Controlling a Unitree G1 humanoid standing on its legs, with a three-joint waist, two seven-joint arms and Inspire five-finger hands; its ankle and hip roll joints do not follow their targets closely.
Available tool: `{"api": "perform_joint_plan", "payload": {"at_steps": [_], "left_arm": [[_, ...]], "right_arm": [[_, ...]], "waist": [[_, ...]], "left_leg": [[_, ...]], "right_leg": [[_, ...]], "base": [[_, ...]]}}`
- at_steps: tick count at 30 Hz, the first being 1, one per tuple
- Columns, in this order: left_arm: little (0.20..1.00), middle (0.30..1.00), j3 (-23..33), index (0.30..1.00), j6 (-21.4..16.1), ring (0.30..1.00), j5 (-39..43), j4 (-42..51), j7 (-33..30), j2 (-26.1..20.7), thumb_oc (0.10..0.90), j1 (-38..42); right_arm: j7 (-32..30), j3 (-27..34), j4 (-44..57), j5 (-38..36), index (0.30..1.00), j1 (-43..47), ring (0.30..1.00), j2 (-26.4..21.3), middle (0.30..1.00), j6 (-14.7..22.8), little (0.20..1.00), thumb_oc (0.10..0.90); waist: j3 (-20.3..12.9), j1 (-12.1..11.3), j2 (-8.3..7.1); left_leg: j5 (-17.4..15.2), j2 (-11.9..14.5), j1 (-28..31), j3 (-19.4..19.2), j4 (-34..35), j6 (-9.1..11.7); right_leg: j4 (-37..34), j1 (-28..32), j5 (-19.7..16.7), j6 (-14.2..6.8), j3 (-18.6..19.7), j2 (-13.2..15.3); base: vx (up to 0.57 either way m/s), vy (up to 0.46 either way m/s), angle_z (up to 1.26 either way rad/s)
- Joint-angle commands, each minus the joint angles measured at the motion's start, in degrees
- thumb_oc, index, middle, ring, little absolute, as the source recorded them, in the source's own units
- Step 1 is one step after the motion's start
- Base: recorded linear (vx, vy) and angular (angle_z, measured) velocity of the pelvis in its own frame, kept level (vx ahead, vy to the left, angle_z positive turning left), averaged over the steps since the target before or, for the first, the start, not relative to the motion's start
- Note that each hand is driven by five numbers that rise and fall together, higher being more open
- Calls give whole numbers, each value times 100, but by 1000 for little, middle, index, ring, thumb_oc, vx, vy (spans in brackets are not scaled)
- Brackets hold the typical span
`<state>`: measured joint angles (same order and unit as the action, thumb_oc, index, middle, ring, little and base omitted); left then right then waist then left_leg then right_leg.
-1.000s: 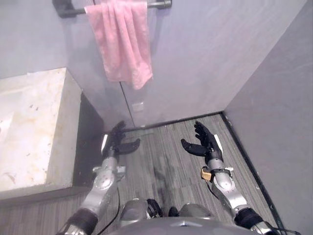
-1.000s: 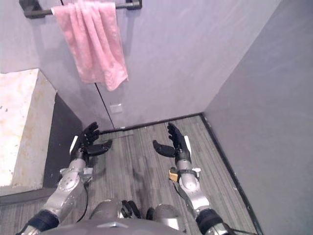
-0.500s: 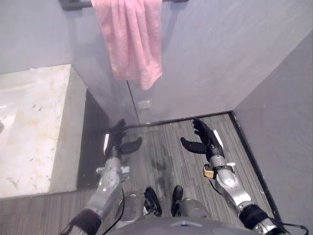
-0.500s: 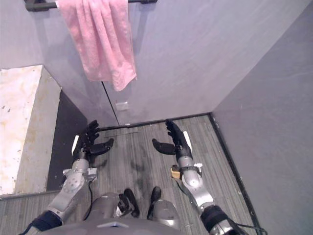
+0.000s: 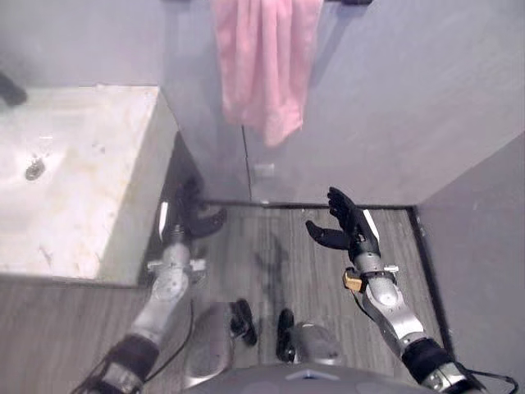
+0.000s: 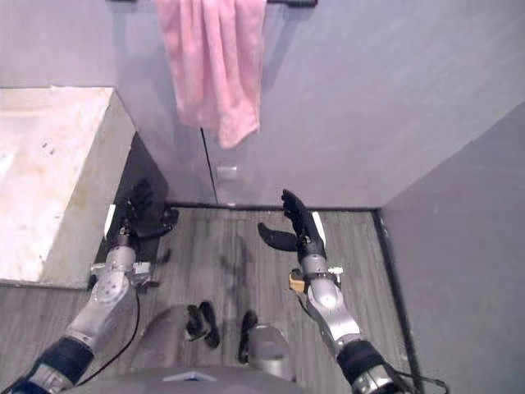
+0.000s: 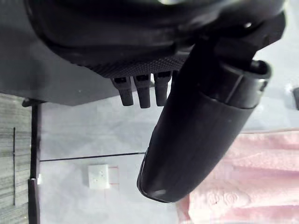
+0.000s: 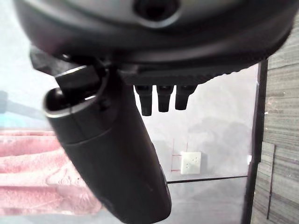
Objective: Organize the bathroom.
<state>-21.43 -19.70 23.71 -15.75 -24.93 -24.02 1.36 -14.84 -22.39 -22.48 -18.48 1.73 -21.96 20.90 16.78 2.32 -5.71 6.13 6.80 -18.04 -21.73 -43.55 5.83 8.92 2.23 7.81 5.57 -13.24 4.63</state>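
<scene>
1. Hanging from a dark rail (image 6: 287, 2) high on the grey wall (image 6: 361, 98), a pink towel (image 6: 215, 66) drapes straight down, its long axis vertical and its lower edge slanting to a point on its right side.
2. The rail and the towel's upper part are cut off at the top of the head views, so how the towel is folded over the rail cannot be made out.
3. A small white socket plate (image 6: 227, 173) sits on the wall below the towel, beside a thin vertical seam.
4. A pale, stained washbasin counter (image 5: 90, 172) fills the left side, with a drain (image 5: 34, 169) in its bowl and a dark side panel facing the floor.
5. The floor (image 6: 246, 238) is grey wood-look planking, closed by a dark skirting along the back wall and by a second grey wall (image 6: 459, 246) on the right.
6. The left hand (image 6: 141, 215) hangs low beside the counter's dark panel, fingers relaxed and holding nothing.
7. The right hand (image 6: 294, 230) hovers over the floor, well below the towel, fingers straight, thumb spread, empty.
</scene>
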Motion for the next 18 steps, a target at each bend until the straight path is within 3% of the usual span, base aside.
{"api": "perform_joint_plan", "payload": {"at_steps": [1, 4, 6, 7, 8, 11, 15, 18], "left_arm": [[900, 900, 87, 900, -485, 900, -268, 480, 111, 145, 800, 87], [900, 900, 100, 900, -393, 900, -426, 743, -179, 173, 800, 47], [900, 900, 44, 900, -412, 900, -606, 888, -378, 184, 800, -2], [900, 900, 59, 900, -381, 900, -637, 941, -403, 182, 800, -27], [900, 900, 52, 900, -324, 900, -660, 993, -443, 187, 800, -24], [900, 900, 2, 900, -290, 900, -632, 1051, -515, 181, 800, 24], [900, 900, 73, 900, -396, 900, -620, 1085, -563, 215, 800, -25], [900, 900, 165, 900, -523, 900, -1044, 1216, -741, 167, 800, -72]], "right_arm": [[-200, 163, 587, 76, 900, -99, 900, -236, 900, 755, 900, 800], [-115, 245, 648, 309, 900, -173, 900, -156, 900, 795, 900, 800], [-115, 248, 789, 391, 900, -216, 900, -194, 900, 837, 900, 800], [-121, 236, 870, 342, 900, -215, 900, -233, 900, 840, 900, 800], [-176, 249, 932, 351, 900, -199, 900, -255, 900, 845, 900, 800], [-256, 251, 950, 237, 900, -75, 900, -282, 900, 873, 900, 800], [-412, 232, 1017, 389, 900, 22, 900, -294, 900, 921, 900, 800], [-524, 279, 1181, 519, 900, 74, 900, -282, 900, 932, 900, 800]], "waist": [[-615, 295, 272], [-688, 417, 540], [-680, 388, 582], [-689, 377, 635], [-695, 377, 602], [-713, 306, 672], [-816, 239, 770], [-911, 187, 857]], "left_leg": [[361, 388, 292, -116, 202, 136], [308, -28, 806, -936, 2148, -9], [526, -55, 609, -863, 2091, -1], [577, 60, 567, -892, 2457, -10], [468, -16, 572, -940, 2452, -104], [581, -79, 607, -848, 2709, -84], [498, -181, 825, -876, 3019, -184], [134, -301, 1203, -931, 3371, -432]], "right_leg": [[-1345, 421, -776, -478, -218, -383], [-1392, 411, -838, -726, -269, -428], [-1361, 412, -782, -674, -172, -498], [-1331, 437, -755, -712, -155, -533], [-1309, 445, -757, -735, -95, -490], [-1240, 513, -677, -742, -99, -495], [-1048, 590, -541, -772, -176, -417], [-439, 568, -260, -894, -265, -316]], "base": [[294, 123, 12], [297, 190, 5], [214, 134, -29], [169, 105, -40], [144, 123, -48], [171, 128, -56], [190, 164, -28], [166, 142, -10]]}}
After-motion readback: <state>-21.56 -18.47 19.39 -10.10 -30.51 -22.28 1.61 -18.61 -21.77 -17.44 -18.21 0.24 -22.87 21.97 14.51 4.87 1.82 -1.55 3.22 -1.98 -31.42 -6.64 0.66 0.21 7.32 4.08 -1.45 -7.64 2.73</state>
